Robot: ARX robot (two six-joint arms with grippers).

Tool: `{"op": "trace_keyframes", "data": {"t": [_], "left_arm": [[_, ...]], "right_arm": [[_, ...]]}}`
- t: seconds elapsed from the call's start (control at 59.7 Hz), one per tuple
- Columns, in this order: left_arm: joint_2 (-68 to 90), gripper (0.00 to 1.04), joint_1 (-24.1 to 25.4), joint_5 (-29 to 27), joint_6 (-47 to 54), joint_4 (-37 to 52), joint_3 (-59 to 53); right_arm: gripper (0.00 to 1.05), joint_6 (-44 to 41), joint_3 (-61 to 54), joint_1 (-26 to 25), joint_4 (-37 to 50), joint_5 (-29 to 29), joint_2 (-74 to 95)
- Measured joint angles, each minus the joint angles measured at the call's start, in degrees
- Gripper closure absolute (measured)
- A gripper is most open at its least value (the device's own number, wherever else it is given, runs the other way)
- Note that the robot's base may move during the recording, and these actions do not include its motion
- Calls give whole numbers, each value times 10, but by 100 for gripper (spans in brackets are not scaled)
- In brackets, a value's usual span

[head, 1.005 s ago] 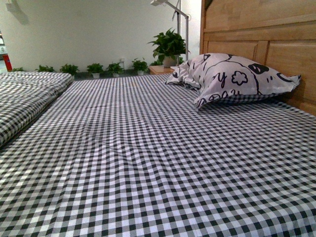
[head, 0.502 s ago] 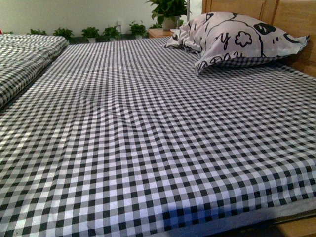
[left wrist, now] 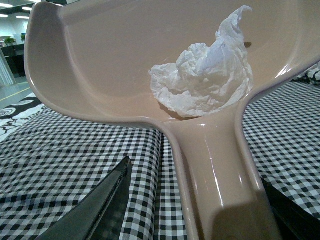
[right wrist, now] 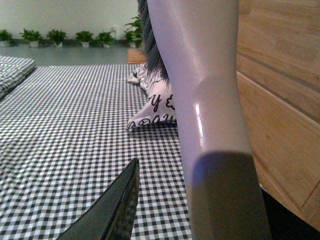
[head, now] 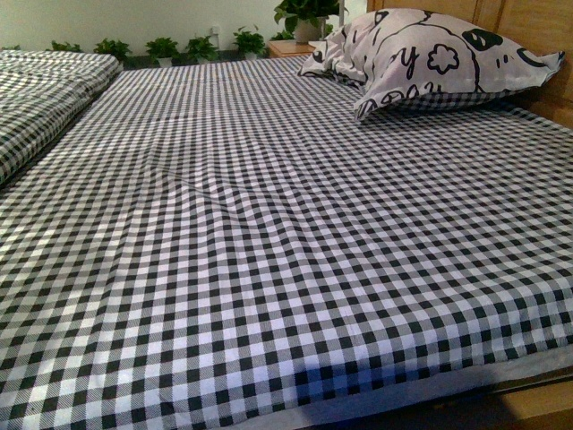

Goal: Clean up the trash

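Note:
In the left wrist view my left gripper (left wrist: 200, 220) is shut on the handle of a beige-pink dustpan (left wrist: 100, 65). The trash (left wrist: 207, 75), a crumpled white paper wad, lies inside the pan near the handle. The pan is held above the checked bedsheet (left wrist: 65, 160). In the right wrist view my right gripper (right wrist: 200, 215) is shut on the pale handle of the brush (right wrist: 200, 75), whose dark bristles (right wrist: 150, 45) point away. Neither gripper shows in the front view.
The front view shows a bed with a black-and-white checked sheet (head: 269, 251), a white pillow with black drawings (head: 430, 54) at the far right, a wooden headboard (head: 537, 27), a folded checked quilt (head: 36, 98) at left, and potted plants (head: 161, 47) along the wall.
The front view has tilted downward; the pillow and plants have shifted up in the picture and the bed's near edge has come into view.

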Motion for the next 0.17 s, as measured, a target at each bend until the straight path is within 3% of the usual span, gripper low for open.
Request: {"op": "trace_keyframes", "data": {"t": [0.167], "left_arm": [[0,44,0,0,0,0,0]], "right_arm": [[57,0,0,0,0,0,0]]}}
